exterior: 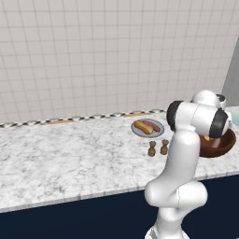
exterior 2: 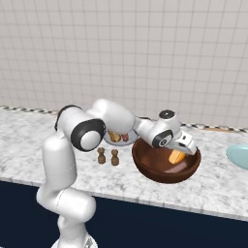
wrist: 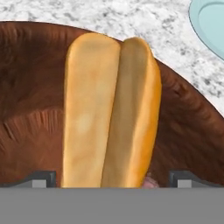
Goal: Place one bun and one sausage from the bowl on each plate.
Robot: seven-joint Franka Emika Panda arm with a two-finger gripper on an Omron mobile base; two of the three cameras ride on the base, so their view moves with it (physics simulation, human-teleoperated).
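Bun (wrist: 109,113) fills the near view, lying in the bowl (wrist: 30,87); jaws spread wide either side, gripping nothing. Grey plate (exterior: 148,128) carries bun plus sausage; teal plate (exterior 2: 240,156) bare.

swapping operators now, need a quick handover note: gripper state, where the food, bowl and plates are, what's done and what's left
Gripper: open, empty, down inside the large reddish-brown wooden bowl, fingers either side of the long golden split bun.
A bit of pink sausage shows under the bun's near end.
Small flat grey plate: already has one bun and one sausage.
Pale teal plate: right of the bowl, nothing on the part in view.
Two small brown shakers stand in front of the grey plate.
Left: grip the bun, move it to the teal plate, then the sausage.
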